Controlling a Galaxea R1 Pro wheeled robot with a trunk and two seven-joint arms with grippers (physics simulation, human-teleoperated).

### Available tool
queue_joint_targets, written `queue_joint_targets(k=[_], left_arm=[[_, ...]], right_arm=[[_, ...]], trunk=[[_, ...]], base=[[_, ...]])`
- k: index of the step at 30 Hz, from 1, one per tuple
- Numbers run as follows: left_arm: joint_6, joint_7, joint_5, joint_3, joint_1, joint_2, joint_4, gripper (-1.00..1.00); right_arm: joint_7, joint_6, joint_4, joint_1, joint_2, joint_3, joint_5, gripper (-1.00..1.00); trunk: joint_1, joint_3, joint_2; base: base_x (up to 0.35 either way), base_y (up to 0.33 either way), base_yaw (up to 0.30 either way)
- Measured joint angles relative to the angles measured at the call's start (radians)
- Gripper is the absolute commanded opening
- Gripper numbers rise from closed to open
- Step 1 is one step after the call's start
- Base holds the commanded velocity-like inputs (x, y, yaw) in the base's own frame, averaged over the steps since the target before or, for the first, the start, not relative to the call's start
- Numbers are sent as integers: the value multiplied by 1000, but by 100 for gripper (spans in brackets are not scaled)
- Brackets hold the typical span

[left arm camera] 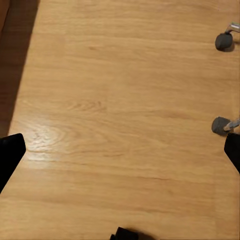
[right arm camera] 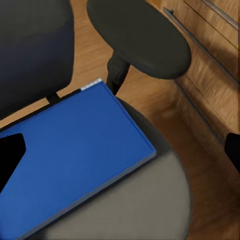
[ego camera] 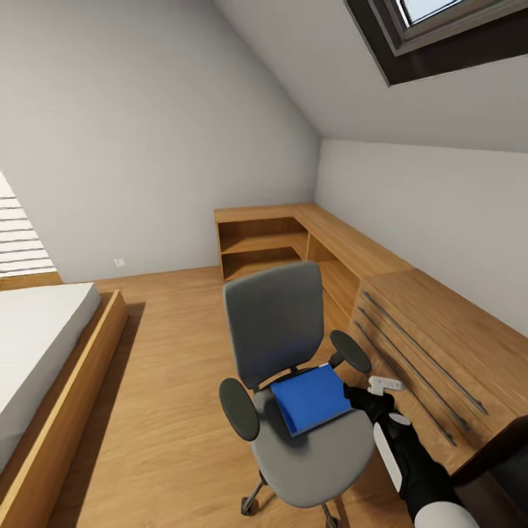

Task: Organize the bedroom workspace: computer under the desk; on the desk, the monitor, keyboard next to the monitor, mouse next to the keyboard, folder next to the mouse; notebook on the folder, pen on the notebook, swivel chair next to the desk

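In the head view, the swivel chair [ego camera: 293,381] is seen on the wooden floor [ego camera: 169,381] beside a light wooden drawer unit [ego camera: 433,345], with the folder [ego camera: 312,398] lying flat on its seat; the transfer of the folder to the desk is therefore judged not yet done, and no other item of the task can be assessed from these pictures. The right gripper [ego camera: 364,397] is positioned at the folder's near edge, just beside the chair's armrest [ego camera: 350,350]; whether contact has been made cannot be told. A bed [ego camera: 44,359], a corner shelf unit [ego camera: 268,242], sloped grey walls and a skylight [ego camera: 447,29] are also shown. In the left wrist view, the fingers [left arm camera: 10,155] of the left gripper [left arm camera: 120,157] are spread wide apart and nothing is held; bare plank flooring lies between the jaws, and two chair casters [left arm camera: 222,41] are seen beyond one fingertip. In the right wrist view, the jaws are likewise released: one finger [right arm camera: 11,155] overlies the blue folder, the other sits out over the floor by the drawer fronts, and the folder's corner and the grey seat lie between them. A grasp is judged to be the next step required.
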State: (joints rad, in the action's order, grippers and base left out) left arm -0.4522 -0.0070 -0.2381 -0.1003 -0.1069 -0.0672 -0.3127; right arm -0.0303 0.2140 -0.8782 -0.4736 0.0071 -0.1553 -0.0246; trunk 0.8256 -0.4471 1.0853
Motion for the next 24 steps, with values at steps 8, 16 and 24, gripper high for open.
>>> queue_joint_targets(k=[8,16,24], left_arm=[[-1,-8,-3,-78,0,2,0,100],[-1,-9,-103,-83,0,1,31,100],[-1,-5,-130,-85,0,-1,27,100]], right_arm=[[0,-66,64,0,0,3,19,100],[0,-68,69,0,-1,3,21,100],[-1,-66,87,0,1,6,33,100]], trunk=[[0,0,0],[0,0,0],[0,0,0]], base=[[161,33,0],[13,4,0],[1,0,0]])
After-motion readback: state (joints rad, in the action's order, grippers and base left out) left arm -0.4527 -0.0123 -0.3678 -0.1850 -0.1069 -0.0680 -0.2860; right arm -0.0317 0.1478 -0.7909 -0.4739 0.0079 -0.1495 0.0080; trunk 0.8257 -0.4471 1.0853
